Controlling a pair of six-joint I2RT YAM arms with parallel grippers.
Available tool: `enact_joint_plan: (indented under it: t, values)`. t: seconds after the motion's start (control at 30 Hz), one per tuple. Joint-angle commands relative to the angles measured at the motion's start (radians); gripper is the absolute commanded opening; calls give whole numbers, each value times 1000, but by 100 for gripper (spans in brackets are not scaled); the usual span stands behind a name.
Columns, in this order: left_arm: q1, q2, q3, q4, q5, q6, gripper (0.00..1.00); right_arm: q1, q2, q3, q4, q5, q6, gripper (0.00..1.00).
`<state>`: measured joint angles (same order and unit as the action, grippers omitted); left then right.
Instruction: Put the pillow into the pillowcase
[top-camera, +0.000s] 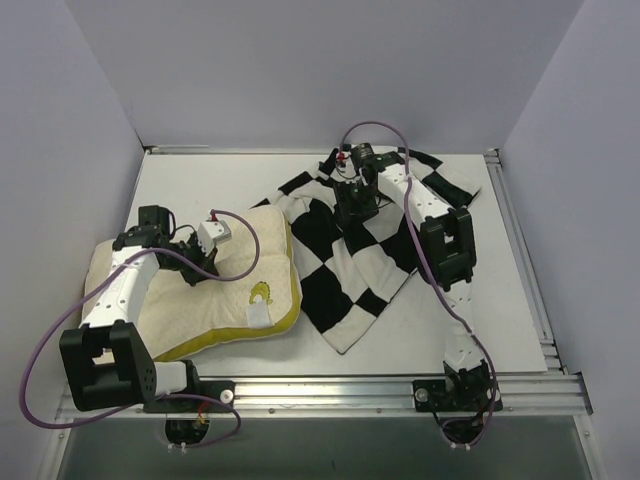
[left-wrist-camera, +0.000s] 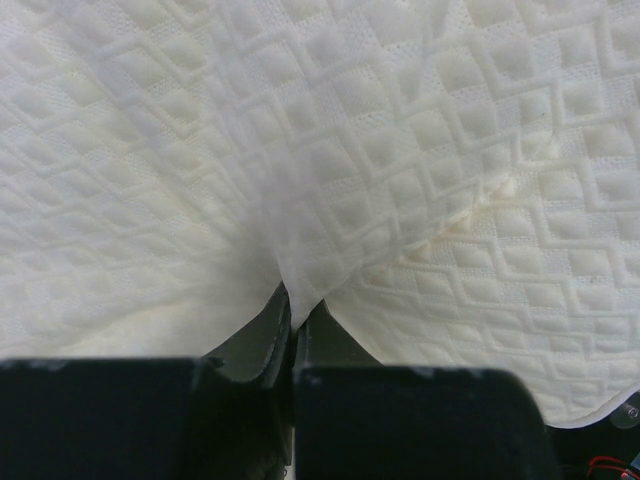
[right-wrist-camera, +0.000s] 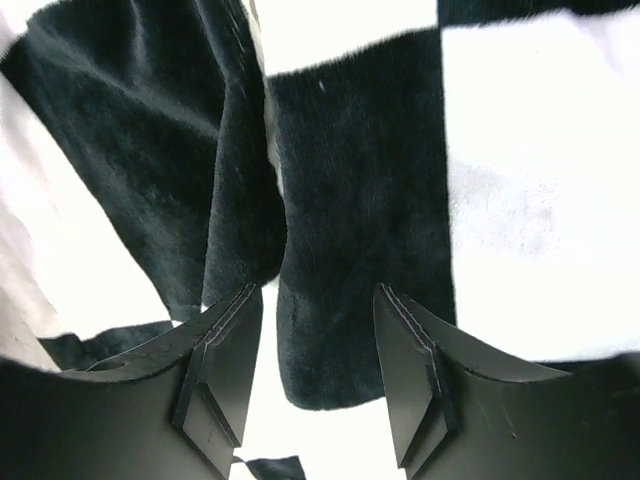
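Left jaws: closed tight on a pinch of the pillow (left-wrist-camera: 400, 150). In the left wrist view the quilted cream cover is drawn into a narrow peak that runs down between the two fingers (left-wrist-camera: 250, 340), with no gap visible around it.

Right jaws: standing apart. In the right wrist view a black plush fold of the pillowcase (right-wrist-camera: 500, 200) hangs in the space between the fingers (right-wrist-camera: 225, 360). The fold lies against the right-hand finger in that view and stops short of the other. No clamping is evident.

Pillow (top-camera: 230, 300): lying flat on the left half of the table (top-camera: 200, 190), wholly outside the case. Its yellow side edge faces the near side and the right. The yellow-green logo (top-camera: 262, 292) and white tag (top-camera: 258, 315) sit near its near-right corner. The left arm (top-camera: 125, 280) reaches across its top face, and the jaws meet the cover near the pillow's middle.

Pillowcase (top-camera: 350, 270): spread in a rumpled, roughly diamond shape on the centre and right of the table. Its left margin touches the pillow's right side, and a black-and-white flap lies against the far-right corner. The right arm (top-camera: 445, 240) extends over it to its far portion, where the fabric is bunched. Whether the opening of the case faces the pillow cannot be told.
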<state>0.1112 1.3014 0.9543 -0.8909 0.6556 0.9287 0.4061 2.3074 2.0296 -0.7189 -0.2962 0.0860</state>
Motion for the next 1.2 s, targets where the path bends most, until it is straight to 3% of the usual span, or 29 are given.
enact_joint_plan:
  t: [0.0, 0.13, 0.23, 0.27, 0.3, 0.6, 0.87, 1.17]
  values:
    - [4, -33, 23, 10, 4, 22, 0, 8, 27, 55, -33, 3, 18, 47]
    - [2, -36, 34, 9, 4, 16, 0, 8, 79, 90, -37, 71, 14, 40]
    - [-10, -45, 43, -2, -4, 18, 0, -6, 95, 100, -43, 65, 20, 17]
    - [-18, -50, 44, -8, -1, 34, 0, -12, 89, 93, -51, 54, 18, 4]
    - [-21, -62, 43, -17, -1, 42, 0, -13, 78, 86, -53, 42, 12, 0]
    - [-50, -135, 116, -83, 61, 33, 0, -41, -181, -20, -33, -179, 57, 0]
    - [-318, -139, 156, -53, 15, -48, 0, -47, -266, -60, -28, -253, 81, 0]
    - [-511, -16, 127, 75, -49, -125, 0, -75, -324, -71, -24, -313, 115, 0]
